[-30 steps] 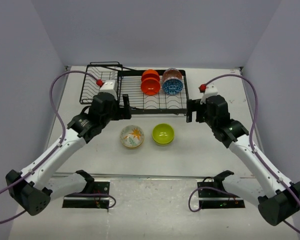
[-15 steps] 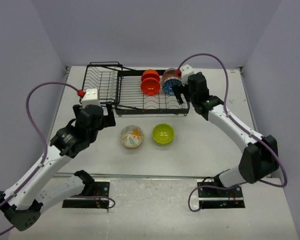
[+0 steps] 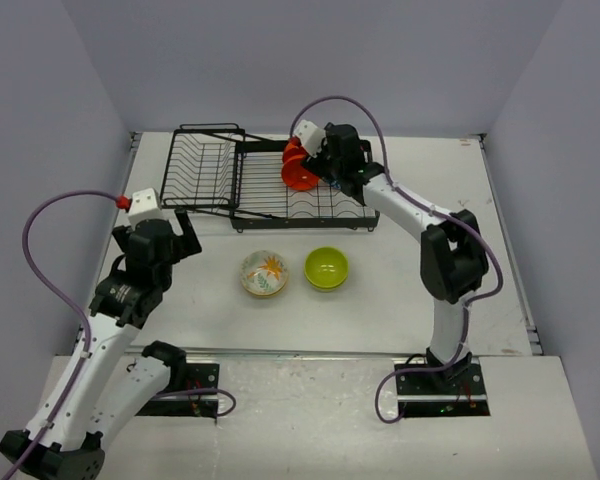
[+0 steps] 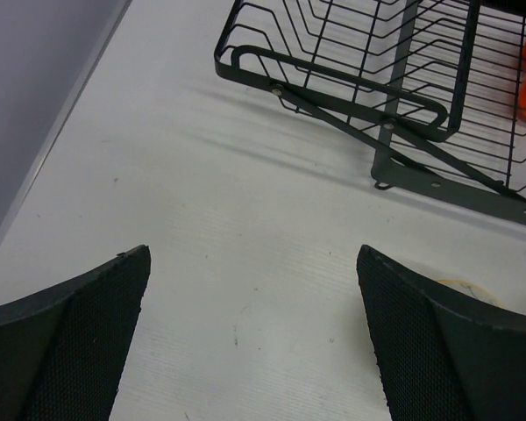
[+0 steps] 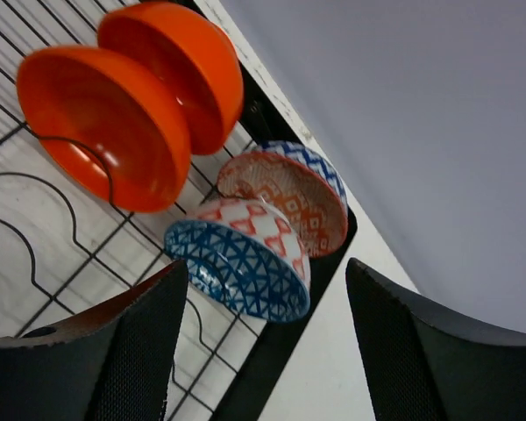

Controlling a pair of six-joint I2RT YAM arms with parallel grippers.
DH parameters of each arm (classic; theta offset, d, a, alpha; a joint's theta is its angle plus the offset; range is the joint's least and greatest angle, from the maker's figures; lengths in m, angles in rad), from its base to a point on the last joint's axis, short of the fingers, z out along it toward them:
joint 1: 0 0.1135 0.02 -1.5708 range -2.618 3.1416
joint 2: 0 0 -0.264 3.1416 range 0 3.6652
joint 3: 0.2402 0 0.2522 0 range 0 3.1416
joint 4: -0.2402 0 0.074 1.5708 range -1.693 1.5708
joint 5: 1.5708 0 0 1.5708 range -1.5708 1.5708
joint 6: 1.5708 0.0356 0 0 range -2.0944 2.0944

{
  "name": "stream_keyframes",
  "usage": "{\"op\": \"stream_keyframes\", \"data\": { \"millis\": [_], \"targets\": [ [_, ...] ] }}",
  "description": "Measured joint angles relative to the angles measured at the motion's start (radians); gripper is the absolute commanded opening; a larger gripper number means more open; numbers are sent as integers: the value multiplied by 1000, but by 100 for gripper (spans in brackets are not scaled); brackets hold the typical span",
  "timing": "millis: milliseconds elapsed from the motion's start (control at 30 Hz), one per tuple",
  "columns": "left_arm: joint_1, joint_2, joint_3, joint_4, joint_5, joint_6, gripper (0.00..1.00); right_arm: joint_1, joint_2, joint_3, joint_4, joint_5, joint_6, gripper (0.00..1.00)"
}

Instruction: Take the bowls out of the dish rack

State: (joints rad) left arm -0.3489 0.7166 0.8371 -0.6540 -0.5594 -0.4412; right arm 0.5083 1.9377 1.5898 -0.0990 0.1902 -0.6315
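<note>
The black wire dish rack (image 3: 270, 190) stands at the back of the table. Two orange bowls (image 5: 114, 123) stand on edge in it. Beside them stand a blue patterned bowl (image 5: 241, 263) and an orange patterned bowl (image 5: 289, 197). My right gripper (image 5: 265, 267) is open, with its fingers still short of the blue patterned bowl. From above, the right gripper (image 3: 323, 165) hides that bowl. A floral bowl (image 3: 264, 273) and a green bowl (image 3: 326, 268) sit on the table. My left gripper (image 4: 254, 289) is open over bare table, left of the rack.
The rack's angled basket section (image 4: 351, 53) lies just ahead of the left gripper. The back wall rises close behind the rack. The right arm (image 3: 420, 215) stretches across the table's right half.
The right arm has swung left over the rack's right end and its jaws have narrowed a little. The left arm has drawn back leftward, away from the rack.
</note>
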Motion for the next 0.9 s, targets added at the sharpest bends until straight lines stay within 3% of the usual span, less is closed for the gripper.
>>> {"op": "stream_keyframes", "data": {
  "millis": [433, 567, 800, 833, 900],
  "targets": [
    [27, 13, -11, 47, 138, 34, 100, 66, 308, 237, 85, 24, -79, 60],
    [27, 19, -12, 47, 153, 36, 100, 64, 393, 328, 93, 36, -107, 52],
    [27, 20, -13, 47, 164, 41, 100, 68, 428, 335, 93, 36, -129, 35],
    [27, 20, -13, 47, 164, 41, 100, 69, 428, 335, 95, 36, -132, 29],
    [27, 20, -13, 47, 166, 41, 100, 74, 428, 335, 103, 37, -139, 28]
  ]
}}
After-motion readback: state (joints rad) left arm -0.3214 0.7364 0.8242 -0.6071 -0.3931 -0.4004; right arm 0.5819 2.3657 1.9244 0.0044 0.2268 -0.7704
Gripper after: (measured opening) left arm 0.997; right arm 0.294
